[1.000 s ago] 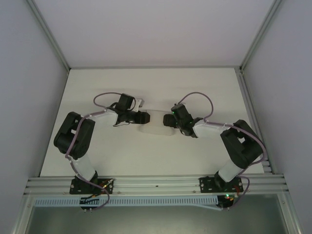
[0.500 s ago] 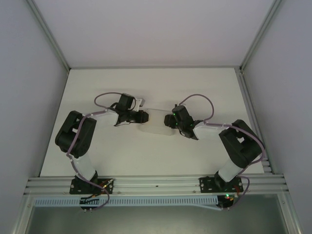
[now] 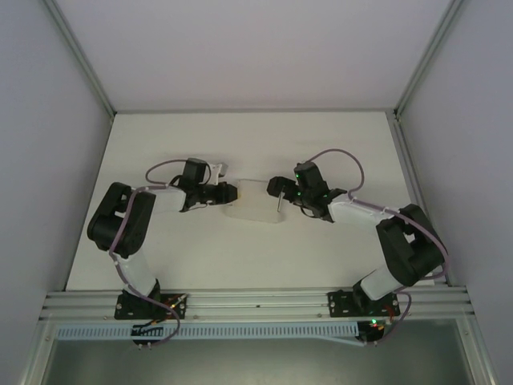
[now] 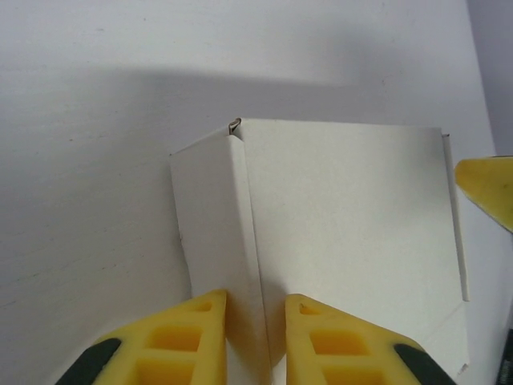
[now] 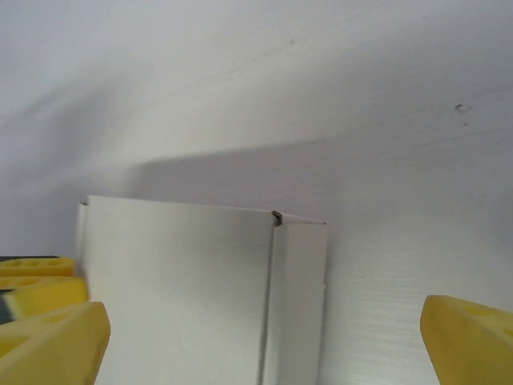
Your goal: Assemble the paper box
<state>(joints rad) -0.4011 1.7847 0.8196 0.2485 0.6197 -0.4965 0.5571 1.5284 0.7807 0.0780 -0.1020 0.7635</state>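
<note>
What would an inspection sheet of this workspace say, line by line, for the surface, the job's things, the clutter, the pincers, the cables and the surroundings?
Surface: white table, matt, with soft shadows of the arms.
Job's things: paper box, white paperboard, lying mid-table between the two arms; one narrow side panel is creased.
Clutter: nothing seen.
Pincers: left pincer shut on the creased edge of the box; right pincer open wide, facing the box's other end.
Cables: purple cables loop above each arm, apart from the box.
Surroundings: grey walls on three sides; aluminium rail at the near edge, carrying both arm bases.
</note>
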